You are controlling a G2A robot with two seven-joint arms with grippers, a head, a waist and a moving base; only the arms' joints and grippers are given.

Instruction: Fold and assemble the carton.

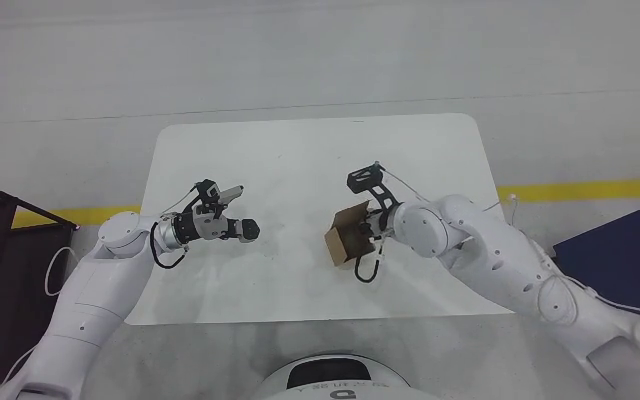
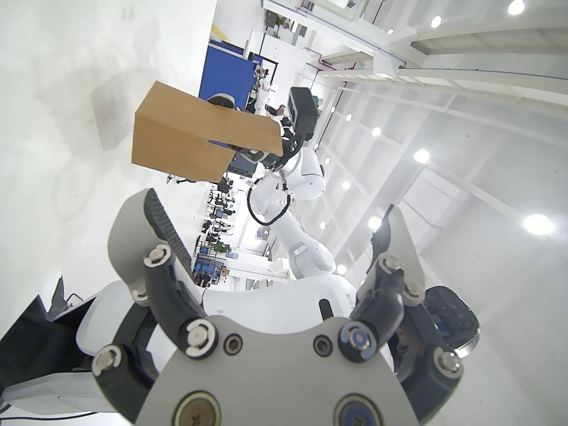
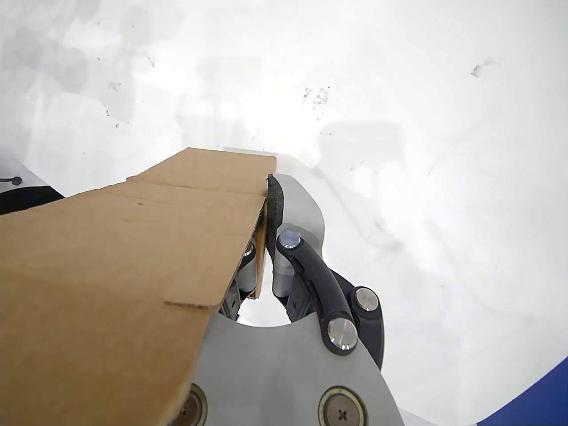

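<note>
The white table [image 1: 300, 160], rounded at its corners, showed faint smudges and scuff marks across its surface.

The right arm [image 1: 500, 255] extended over the table's right edge toward the middle. The left arm [image 1: 100, 270] extended over the left edge, its wrist turned toward the other arm.

The carton [image 1: 347, 235], a brown corrugated box, was located just right of the table's centre, at the tip of the right arm. In the left wrist view the carton [image 2: 186, 143] appeared as a partly erected sleeve with two panels meeting at a folded corner and a slit between flaps at its far end. It cast a shadow on the table beside it (whether any edge touched the surface could not be determined). In the right wrist view the carton [image 3: 111, 259] covered one side of the gripper body.

The right gripper [image 1: 372, 228] was clamped on the carton: its ribbed black pad [image 3: 275, 199] pressed against the edge of a cardboard panel, with the opposing finger hidden behind that panel.

The left gripper [image 1: 242, 210] hung over the table left of centre, well apart from the carton and pointed at it. Its fingers [image 2: 164, 228] were spread wide, with nothing between them.
</note>
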